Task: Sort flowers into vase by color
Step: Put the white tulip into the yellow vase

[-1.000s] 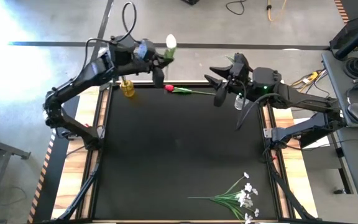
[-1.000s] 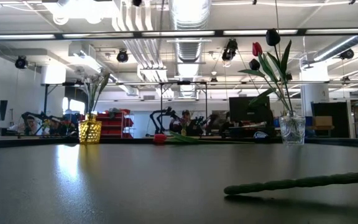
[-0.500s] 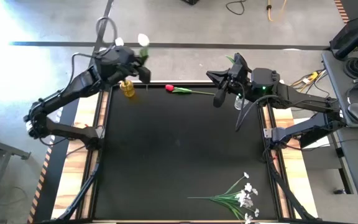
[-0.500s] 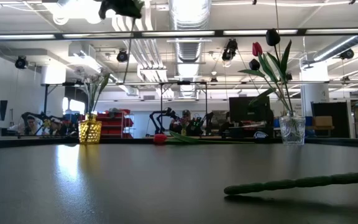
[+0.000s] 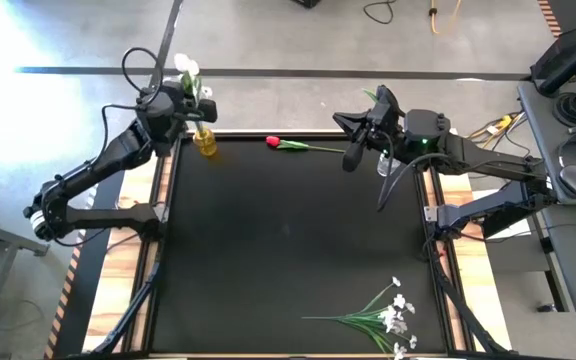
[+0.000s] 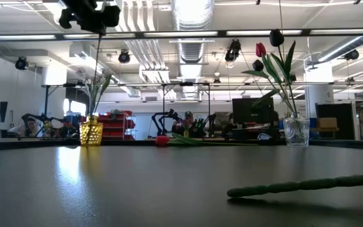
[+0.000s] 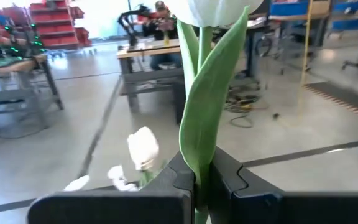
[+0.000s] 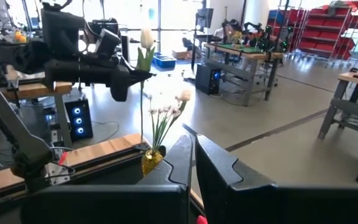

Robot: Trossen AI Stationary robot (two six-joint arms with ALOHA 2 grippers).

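My left gripper (image 5: pixel 176 95) is shut on a white tulip (image 5: pixel 186 68) above the far left corner, over the yellow vase (image 5: pixel 206 143), which holds pale flowers (image 7: pixel 143 148). In the low view the tulip's stem (image 6: pixel 99 63) hangs down toward that vase (image 6: pixel 91 132). A red tulip (image 5: pixel 273 142) lies flat on the black table near its far edge. My right gripper (image 5: pixel 352 152) hovers shut and empty by the clear vase (image 6: pixel 297 131), in which red and dark tulips stand. A spray of tiny white blossoms (image 5: pixel 388 315) lies at the near right. My left gripper pinches the white tulip's stem and leaf (image 7: pixel 199 177) between its two fingers, below the head. The fingers (image 7: pixel 173 180) lie level and across the stem. The tulip stands upright, lifted clear of the table, its stem hanging toward the yellow vase; whether its end is inside I cannot tell.
The black mat (image 5: pixel 288 240) lies bare in its middle. In the low view the spray's green stem (image 6: pixel 307 185) lies in the foreground. Desks with equipment (image 5: pixel 573 120) stand beyond the table's right edge.
My left gripper has carried the white tulip toward the table's left edge and somewhat down, turning as it went, until it hangs over the yellow vase. My right gripper has shut where it hovers.
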